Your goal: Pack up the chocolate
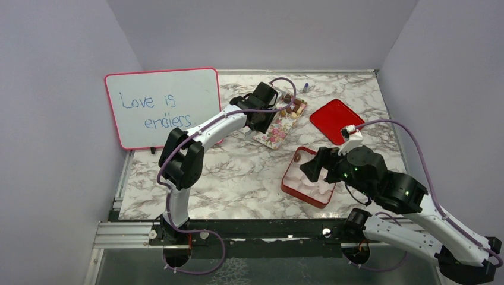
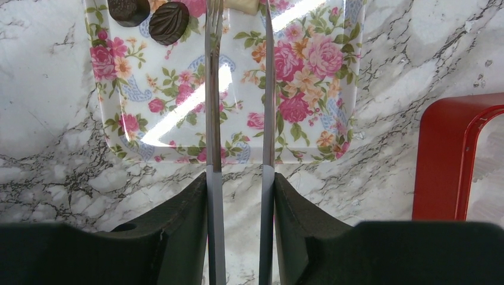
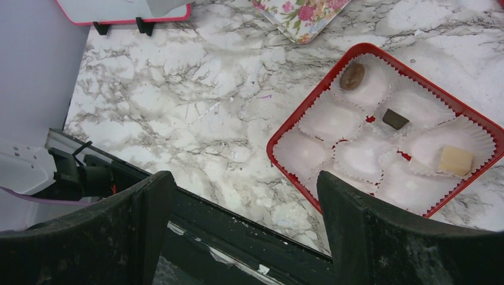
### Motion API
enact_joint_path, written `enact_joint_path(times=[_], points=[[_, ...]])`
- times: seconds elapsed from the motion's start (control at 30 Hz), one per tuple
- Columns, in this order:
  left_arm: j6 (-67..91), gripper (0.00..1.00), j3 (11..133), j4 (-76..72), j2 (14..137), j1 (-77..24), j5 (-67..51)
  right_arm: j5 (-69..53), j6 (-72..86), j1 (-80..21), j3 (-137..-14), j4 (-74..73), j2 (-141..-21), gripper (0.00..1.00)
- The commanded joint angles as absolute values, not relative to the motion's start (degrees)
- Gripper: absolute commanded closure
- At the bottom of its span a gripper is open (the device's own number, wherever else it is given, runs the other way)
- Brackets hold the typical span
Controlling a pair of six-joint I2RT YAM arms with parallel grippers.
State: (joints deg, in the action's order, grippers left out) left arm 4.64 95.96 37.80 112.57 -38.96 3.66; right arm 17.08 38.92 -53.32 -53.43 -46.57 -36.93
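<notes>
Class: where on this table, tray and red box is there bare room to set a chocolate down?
Free: the marble between whiteboard, floral tray and red box; the tray's near end; the box's empty cups facing that marble. Crowded: the tray's far end, with chocolates, and three filled cups.

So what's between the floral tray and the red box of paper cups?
Nothing: bare marble between floral tray and red box, clear in the top view.

One bit of writing on show, and it's on the pink-framed whiteboard (image 1: pixel 160 107) propped at the back left of the table, blue marker handwriting over two lines reading "Love is endless."
</notes>
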Motion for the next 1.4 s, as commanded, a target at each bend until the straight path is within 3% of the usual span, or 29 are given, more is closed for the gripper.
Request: enact_joint_path(times=[0.0,0.37,0.47,0.63,1.37], points=[[4.35,0.6,95.71,36.26,113.07,-38.92,2.97,18.78,38.15,-53.79,-55.3,-47.78,-36.23,0.06],[5.0,0.6,96.58,37.26,114.65,-38.91,2.33,19.29,37.63,-53.74,-55.72,-47.98,-35.51,0.06],[5.34,0.65,96.68,37.55,114.05,-38.91,2.42,19.43,37.7,-53.78,-55.63,-48.08,-35.12,0.06],[6.41,0.7,96.64,38.5,111.28,-38.93,1.93,19.16,37.86,-53.79,-55.21,-47.97,-34.37,0.06],[12.61,0.73,89.12,40.36,95.86,-41.93,-7.81,22.11,38.24,-53.77,-59.34,-50.93,-33.19,0.06]])
